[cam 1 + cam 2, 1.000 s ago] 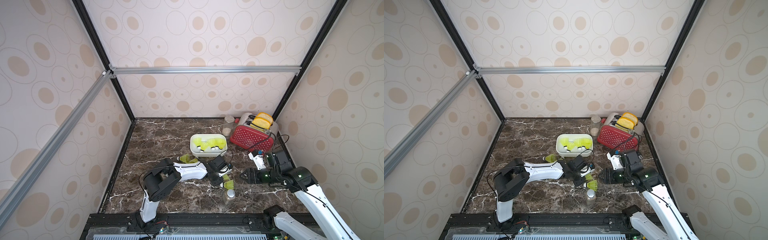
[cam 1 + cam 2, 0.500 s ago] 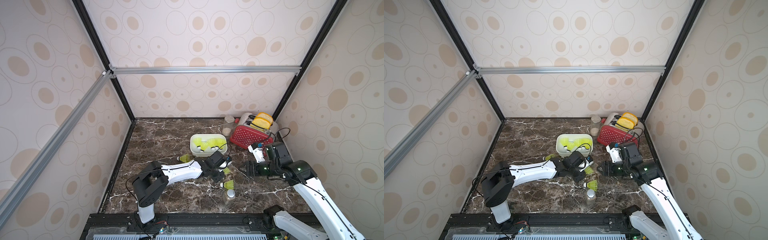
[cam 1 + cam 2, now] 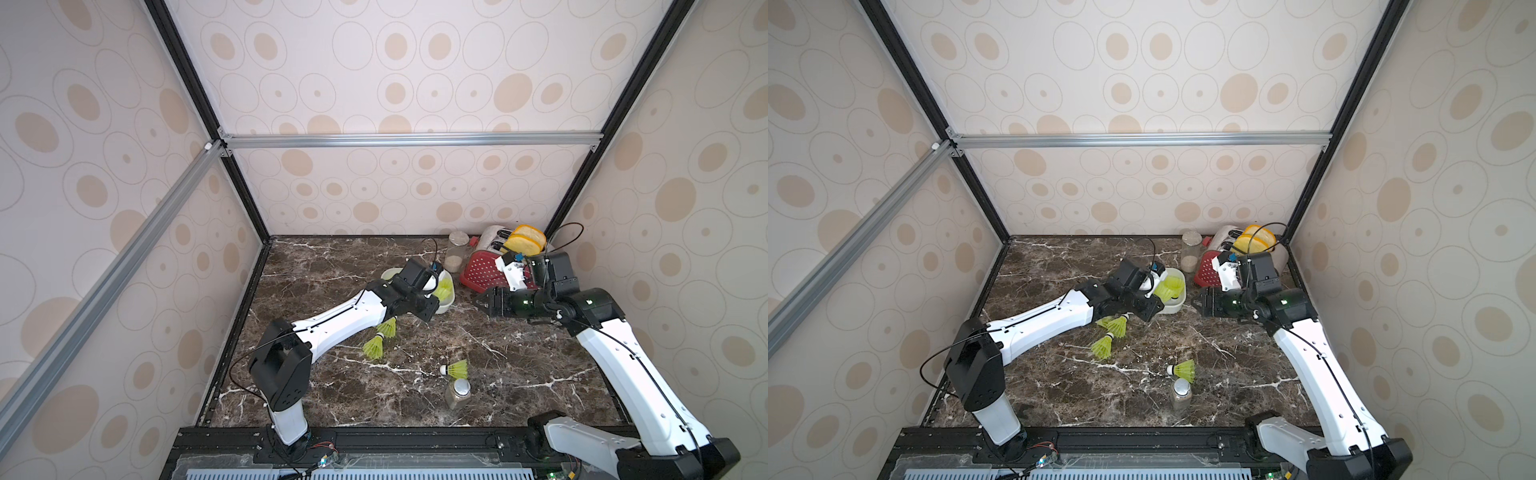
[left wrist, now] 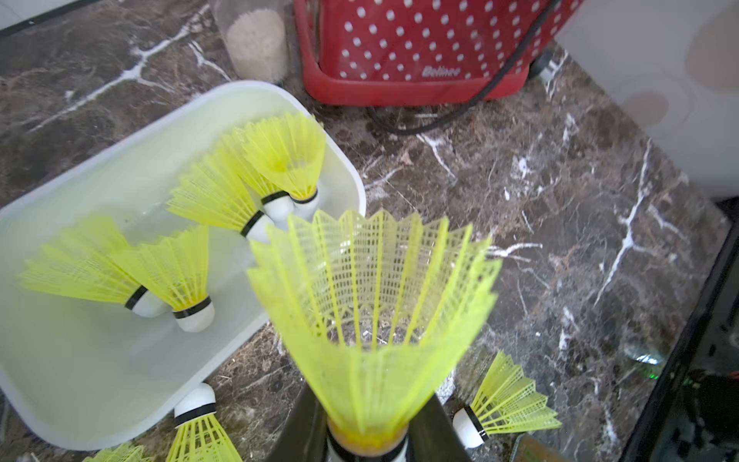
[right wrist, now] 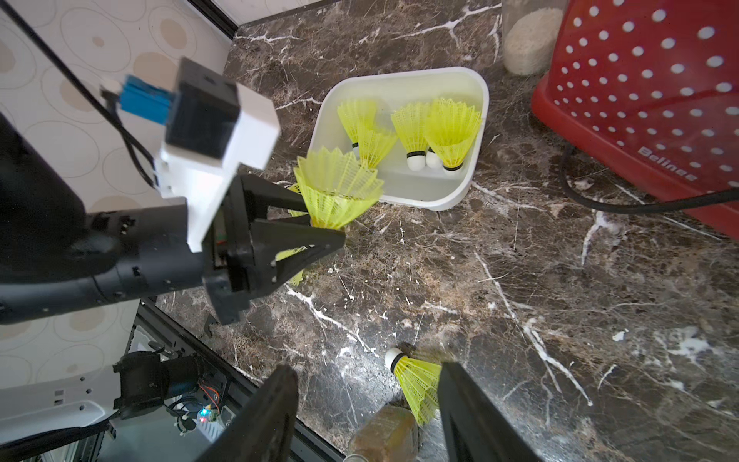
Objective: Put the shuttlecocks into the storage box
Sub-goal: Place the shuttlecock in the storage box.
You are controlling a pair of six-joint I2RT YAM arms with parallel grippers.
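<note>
Now L jaws, clamped on shuttlecock [image 5: 336, 188], reached storage box [image 5: 428, 198]; R jaws apart.

Two high views, two close wrist views.
Your top views look steeply down from the front edge; both wrist views, low and near, share the storage box [image 4: 100, 360] and toaster [image 5: 640, 100].

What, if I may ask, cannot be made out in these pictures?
- Both top views: the left arm covers much of the storage box.
- Left wrist view: the frame edge cuts off the tip of the held shuttlecock.
- Right wrist view: the frame edge cuts off the shaker jar.
</note>
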